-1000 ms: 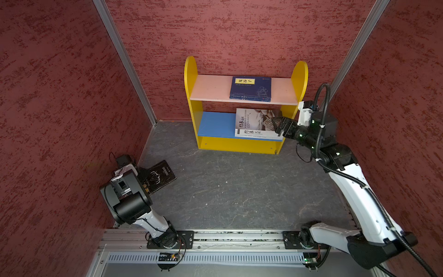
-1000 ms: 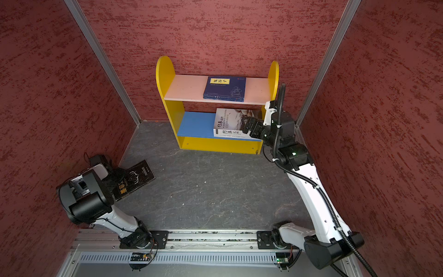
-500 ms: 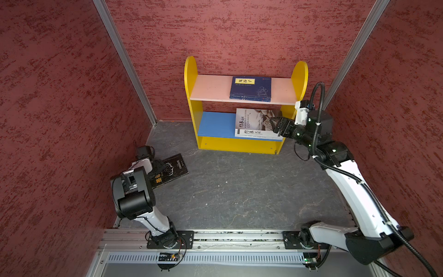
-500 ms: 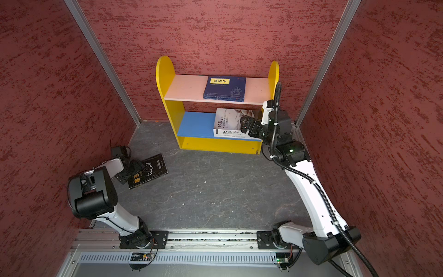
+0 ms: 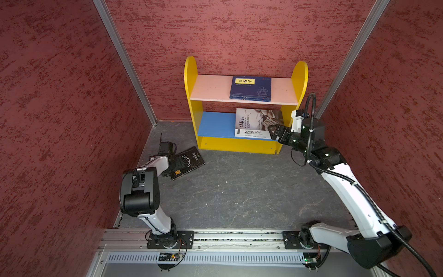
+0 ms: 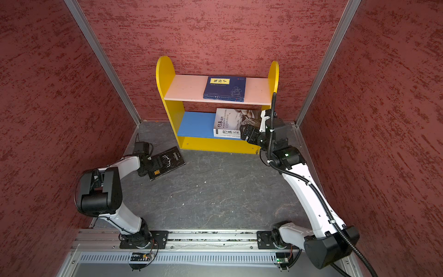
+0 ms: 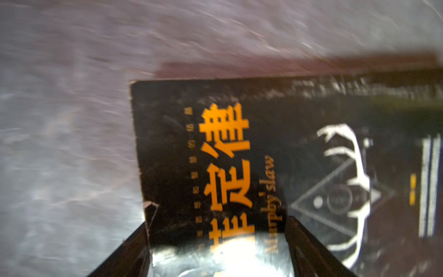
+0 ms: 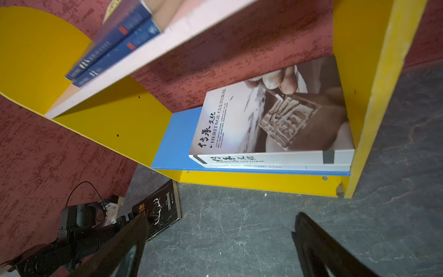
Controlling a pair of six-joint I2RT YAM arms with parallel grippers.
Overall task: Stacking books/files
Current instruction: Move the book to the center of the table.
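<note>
Left end effector [image 5: 176, 165] released over the black book [image 5: 191, 159]; right end effector [image 5: 275, 134] released before the shelf [image 5: 239, 145].
One left finger [image 7: 134, 249] stands at the book's short edge, the other on its cover. The book lies flat on the desk [image 5: 239, 191], with bare desk beyond. Ahead of the right end effector, not touching, two white books [image 5: 251, 122] lie against the shelf's side wall; two navy books [image 5: 250, 87] lie above.

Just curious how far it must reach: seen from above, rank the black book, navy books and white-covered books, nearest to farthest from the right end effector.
From the right end effector, in a top view:
1. White-covered books, lower shelf, right beside it.
2. Navy books, top shelf.
3. Black book, floor, by the left arm.
</note>
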